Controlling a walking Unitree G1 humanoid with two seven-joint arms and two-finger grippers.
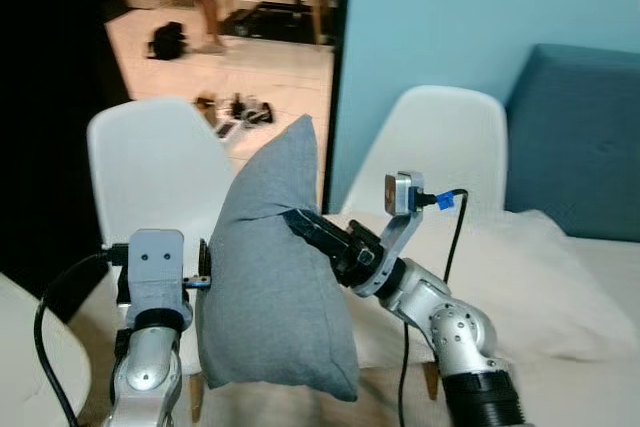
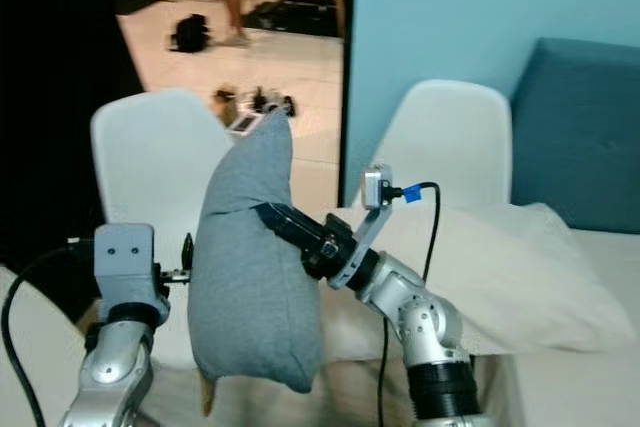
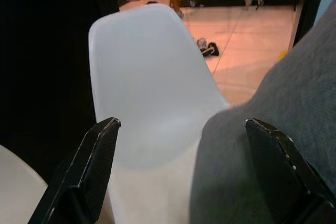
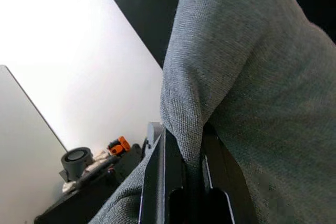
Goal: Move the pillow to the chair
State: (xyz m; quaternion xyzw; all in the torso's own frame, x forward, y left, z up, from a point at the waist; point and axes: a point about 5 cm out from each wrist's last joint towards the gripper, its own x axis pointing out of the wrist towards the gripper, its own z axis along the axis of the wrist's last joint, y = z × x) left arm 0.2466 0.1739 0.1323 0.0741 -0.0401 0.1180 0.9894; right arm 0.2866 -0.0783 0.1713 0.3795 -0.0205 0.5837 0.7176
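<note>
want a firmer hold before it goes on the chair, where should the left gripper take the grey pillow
On the pillow's left side edge at mid-height, coming in sideways from the robot's left. The pillow stands upright, pinched in a fold by the right gripper, so that edge faces the open left gripper, with the white chair just behind.

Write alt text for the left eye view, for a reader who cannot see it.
The right pincer pinches a fold of an upright grey pillow, while the open left pincer sits against its other side. Two white chairs stand behind it, the right one before a blue wall.
</note>
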